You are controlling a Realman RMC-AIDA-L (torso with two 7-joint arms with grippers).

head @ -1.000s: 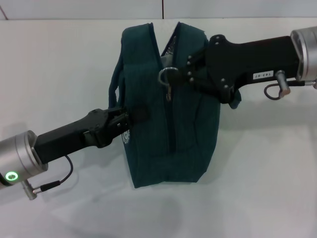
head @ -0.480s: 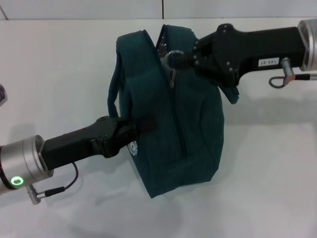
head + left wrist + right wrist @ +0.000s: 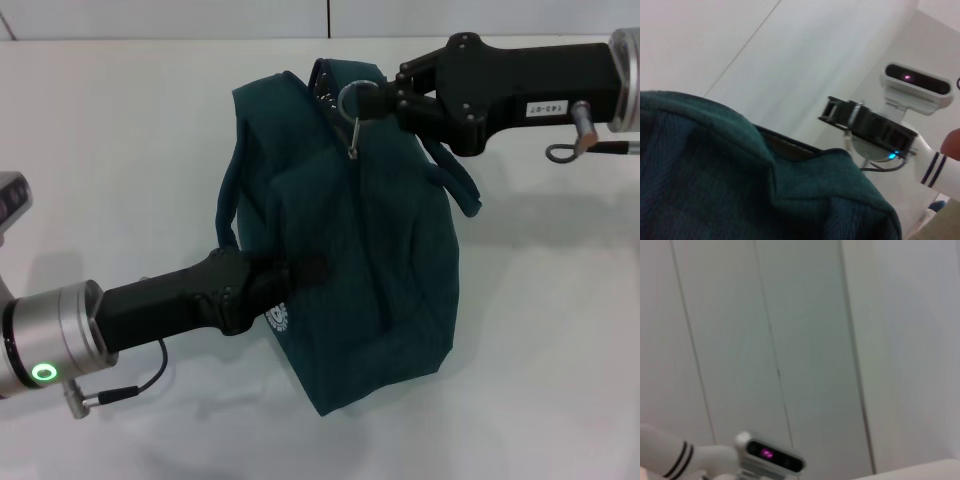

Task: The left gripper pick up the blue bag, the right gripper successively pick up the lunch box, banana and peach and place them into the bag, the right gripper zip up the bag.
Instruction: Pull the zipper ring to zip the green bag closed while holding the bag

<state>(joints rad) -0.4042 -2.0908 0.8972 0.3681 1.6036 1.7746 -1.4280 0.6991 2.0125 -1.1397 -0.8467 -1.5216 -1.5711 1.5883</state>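
Note:
The blue bag (image 3: 400,250) lies tilted on the white table, its zip seam running down its upper side. My left gripper (image 3: 292,274) comes in from the lower left and is shut on the bag's near side fabric. My right gripper (image 3: 384,100) reaches in from the upper right and is shut on the zipper pull (image 3: 352,104), a metal ring at the bag's far end. A short gap of the bag's mouth shows beside the ring. The left wrist view shows the bag's fabric (image 3: 730,180) close up. The lunch box, banana and peach are out of view.
A carrying strap (image 3: 228,205) loops off the bag's left side, and another strap (image 3: 462,188) hangs under the right arm. The white table (image 3: 120,130) spreads around the bag. My right arm's wrist camera (image 3: 914,87) shows in the left wrist view, and my left arm's wrist camera (image 3: 769,454) in the right wrist view.
My right gripper has moved toward the table's far edge and rightward, drawing the zipper pull along. The bag has swung and shifted right. My left arm followed, its gripper closing on the fabric.

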